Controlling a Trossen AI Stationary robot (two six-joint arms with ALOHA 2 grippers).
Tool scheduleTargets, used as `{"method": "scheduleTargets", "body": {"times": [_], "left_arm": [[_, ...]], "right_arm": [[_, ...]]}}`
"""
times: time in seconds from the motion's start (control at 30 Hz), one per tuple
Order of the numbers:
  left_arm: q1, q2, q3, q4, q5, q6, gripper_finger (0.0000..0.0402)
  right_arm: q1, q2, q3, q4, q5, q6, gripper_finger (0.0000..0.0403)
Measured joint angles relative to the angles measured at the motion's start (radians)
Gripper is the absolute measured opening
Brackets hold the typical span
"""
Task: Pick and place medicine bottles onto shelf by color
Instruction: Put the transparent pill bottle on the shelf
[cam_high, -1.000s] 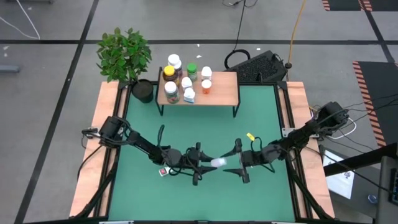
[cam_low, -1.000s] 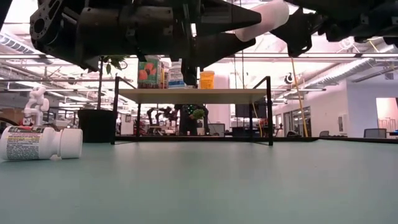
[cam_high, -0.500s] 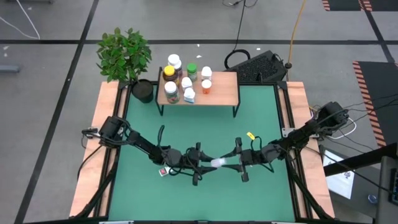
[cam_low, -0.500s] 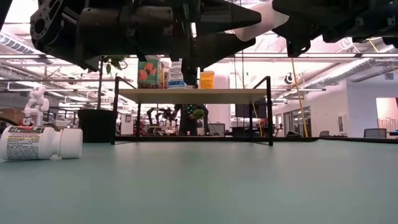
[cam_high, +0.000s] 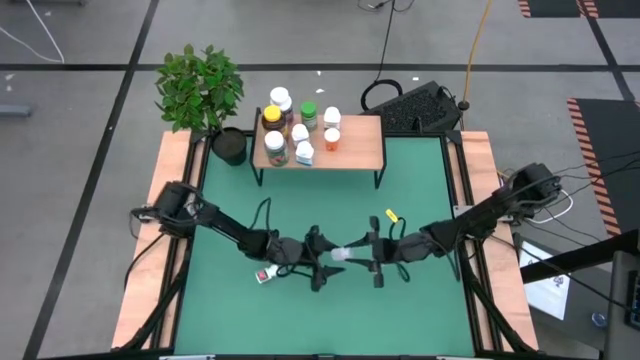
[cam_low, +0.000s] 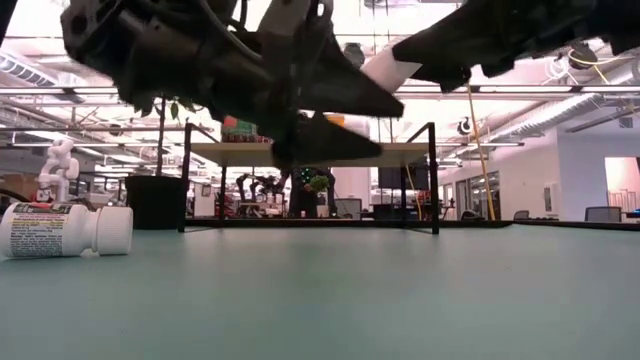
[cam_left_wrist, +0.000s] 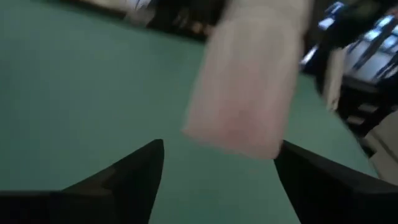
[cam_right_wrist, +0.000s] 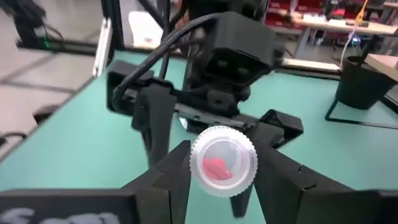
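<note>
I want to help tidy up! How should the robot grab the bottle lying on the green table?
Probably from straight above, pinching the labelled body of the lying bottle, not its white cap. It rests on its side, so both round sides are free.

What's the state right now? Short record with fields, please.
held bottle: white-capped bottle, in the air over mid-table
right claw: shut on the bottle at its cap end
left claw: open, fingers either side of the bottle's other end
loose bottle: on its side on the table, beside the left arm
shelf: at the table's far edge, other bottles bunched at the end near the pot
</note>
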Motion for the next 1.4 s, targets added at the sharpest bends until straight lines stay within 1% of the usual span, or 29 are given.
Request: {"method": "scheduleTargets", "body": {"times": [0.1, 0.17, 0.27, 0.37, 0.43, 0.5, 0.57, 0.63, 0.7, 0.8, 0.93, 1.0, 1.13, 1.2, 1.33, 1.4], "left_arm": [[0.014, -0.080, 0.000, -0.180, -0.002, -0.098, 0.0312], [0.018, -0.115, 0.000, -0.216, -0.003, -0.128, 0.0312], [0.007, -0.145, 0.000, -0.230, -0.021, -0.117, 0.0305], [-0.019, -0.145, 0.000, -0.237, -0.089, -0.119, 0.0293], [-0.041, -0.144, 0.000, -0.229, -0.179, -0.120, 0.0284], [-0.059, -0.137, 0.001, -0.218, -0.252, -0.126, 0.0274], [-0.077, -0.133, 0.000, -0.251, -0.291, -0.133, 0.0266], [-0.090, -0.132, 0.000, -0.272, -0.303, -0.140, 0.0258], [-0.097, -0.134, 0.000, -0.302, -0.307, -0.162, 0.0251], [-0.100, -0.133, 0.000, -0.375, -0.310, -0.201, 0.0244], [-0.100, -0.133, 0.000, -0.391, -0.315, -0.222, 0.0239], [-0.100, -0.133, 0.000, -0.388, -0.317, -0.221, 0.0239], [-0.102, -0.133, 0.000, -0.388, -0.317, -0.216, 0.0239], [-0.102, -0.133, 0.000, -0.389, -0.317, -0.214, 0.0239], [-0.102, -0.133, 0.000, -0.394, -0.317, -0.214, 0.0239], [-0.105, -0.133, 0.000, -0.394, -0.317, -0.209, 0.0239]], "right_arm": [[-0.021, -0.017, 0.043, -0.104, 0.000, 0.000, 0.0139], [-0.033, -0.029, 0.046, -0.127, 0.000, 0.000, 0.0143], [-0.051, -0.051, 0.047, -0.132, -0.002, -0.002, 0.0146], [-0.090, -0.084, 0.048, -0.169, -0.002, 0.013, 0.0145], [-0.122, -0.100, 0.048, -0.222, 0.000, 0.050, 0.0144], [-0.146, -0.102, 0.048, -0.236, 0.000, 0.073, 0.0144], [-0.164, -0.108, 0.048, -0.240, -0.002, 0.069, 0.0145], [-0.194, -0.111, 0.073, -0.282, -0.005, 0.065, 0.0145], [-0.231, -0.111, 0.134, -0.392, -0.004, 0.066, 0.0145], [-0.304, -0.103, 0.273, -0.632, -0.005, 0.042, 0.0145], [-0.434, -0.066, 0.466, -0.877, -0.006, -0.021, 0.0145], [-0.504, -0.049, 0.554, -0.937, -0.042, -0.054, 0.0145], [-0.643, 0.015, 0.703, -1.016, -0.219, -0.060, 0.0145], [-0.694, 0.061, 0.761, -1.059, -0.286, -0.060, 0.0145], [-0.757, 0.140, 0.856, -1.149, -0.346, -0.070, 0.0145], [-0.775, 0.169, 0.886, -1.172, -0.351, -0.075, 0.0145]]}}
